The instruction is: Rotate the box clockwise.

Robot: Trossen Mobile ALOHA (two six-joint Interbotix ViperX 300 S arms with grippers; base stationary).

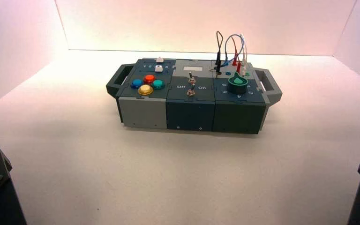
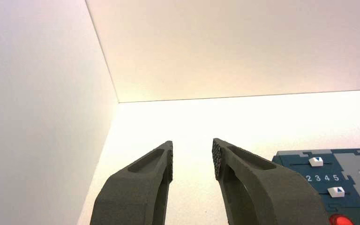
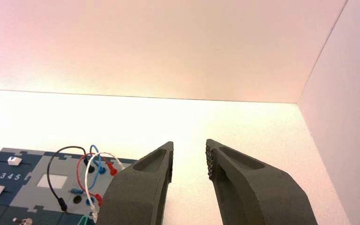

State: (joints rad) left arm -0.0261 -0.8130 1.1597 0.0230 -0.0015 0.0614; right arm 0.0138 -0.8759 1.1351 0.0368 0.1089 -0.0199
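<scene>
The box [image 1: 190, 116] sits on the worktop [image 1: 183, 178], beyond both arms and between them, its long side running nearly left to right. A handle sticks out at each end: the left handle [image 1: 120, 79] and the right handle [image 1: 268, 86]. On the box's left part, two white sliders [image 1: 159, 68] lie beyond four round buttons [image 1: 148, 84], which are red, blue, green and yellow. The middle part carries a pale rectangular window [image 1: 192, 68] and, nearer the arms, two toggle switches [image 1: 191, 86] with "Off" and "On" beside them. On the right part stands a green dial [image 1: 237, 84], with black, red, blue and white wires [image 1: 234, 44] looping up behind it.

Nearer than the box, well apart from it, the left pincer [image 2: 192, 161] is at the worktop's left side and the right pincer [image 3: 190, 161] at its right side. Each is wide open and has hold of nothing. Pale walls [image 1: 197, 26] rise behind the worktop and at both sides.
</scene>
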